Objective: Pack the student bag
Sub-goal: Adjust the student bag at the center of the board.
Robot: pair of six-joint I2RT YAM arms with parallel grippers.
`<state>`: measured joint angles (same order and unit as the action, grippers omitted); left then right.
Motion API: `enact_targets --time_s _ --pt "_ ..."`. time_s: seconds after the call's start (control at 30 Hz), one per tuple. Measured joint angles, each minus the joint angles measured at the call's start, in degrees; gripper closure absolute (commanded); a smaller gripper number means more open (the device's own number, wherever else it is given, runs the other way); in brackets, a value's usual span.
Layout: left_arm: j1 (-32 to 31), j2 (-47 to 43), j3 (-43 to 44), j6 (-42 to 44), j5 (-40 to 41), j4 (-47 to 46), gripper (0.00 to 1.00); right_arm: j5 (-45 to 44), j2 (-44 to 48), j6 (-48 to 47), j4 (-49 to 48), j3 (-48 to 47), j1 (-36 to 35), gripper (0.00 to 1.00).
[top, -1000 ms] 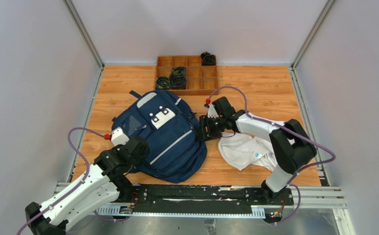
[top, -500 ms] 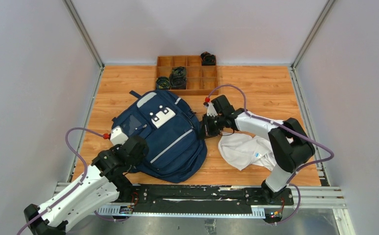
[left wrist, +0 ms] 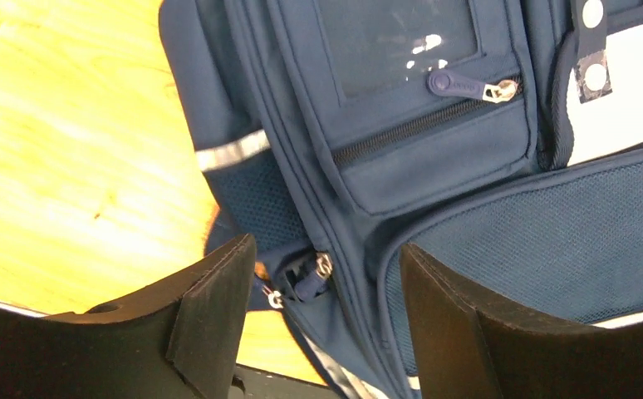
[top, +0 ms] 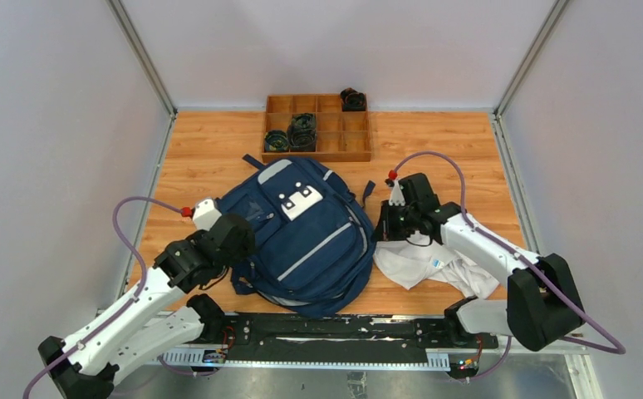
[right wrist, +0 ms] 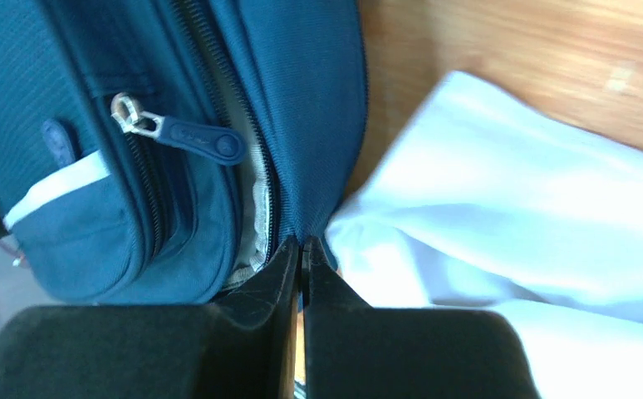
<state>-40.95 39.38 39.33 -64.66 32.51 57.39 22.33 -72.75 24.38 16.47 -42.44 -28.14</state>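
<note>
The student bag (top: pixel 310 241) lies front-up at the middle of the wooden table (top: pixel 459 141), its long axis diagonal, top far-left, base near-right. The right gripper (right wrist: pixel 301 246) pinches its right edge beside a white cloth (top: pixel 418 259). The left gripper (left wrist: pixel 322 262) has its jaws apart over the bag's left side.

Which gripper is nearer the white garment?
Right. The right gripper is at the edge of the white garment, beside the backpack; the left gripper is over the backpack's opposite side.
</note>
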Motion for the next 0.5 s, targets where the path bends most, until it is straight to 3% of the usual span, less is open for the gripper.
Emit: enact_targets --time_s 0.17,0.3,0.4,0.47,0.5 --pt "-0.02 4.04 3.56 6.91 -4.79 -3.45 0.24 -2.71 -0.90 -2.47 3.48 -1.20 4.92 1.00" --pt "-0.02 4.20 5.33 13.94 -10.12 -7.06 0.29 -4.39 -4.46 -3.85 5.66 -5.73 5.95 0.99" --pt "-0.02 3.76 5.88 18.64 -13.38 -9.05 0.34 -4.83 -7.39 -4.09 6.12 -8.92 7.45 0.63" --pt "-0.02 3.80 5.86 21.24 -15.87 -9.51 0.37 -5.55 -8.87 -4.39 6.19 -11.02 8.72 0.48" --pt "-0.09 4.20 5.77 22.25 -17.22 -9.75 0.37 -6.05 -9.01 -4.66 6.19 -11.74 9.31 0.45"
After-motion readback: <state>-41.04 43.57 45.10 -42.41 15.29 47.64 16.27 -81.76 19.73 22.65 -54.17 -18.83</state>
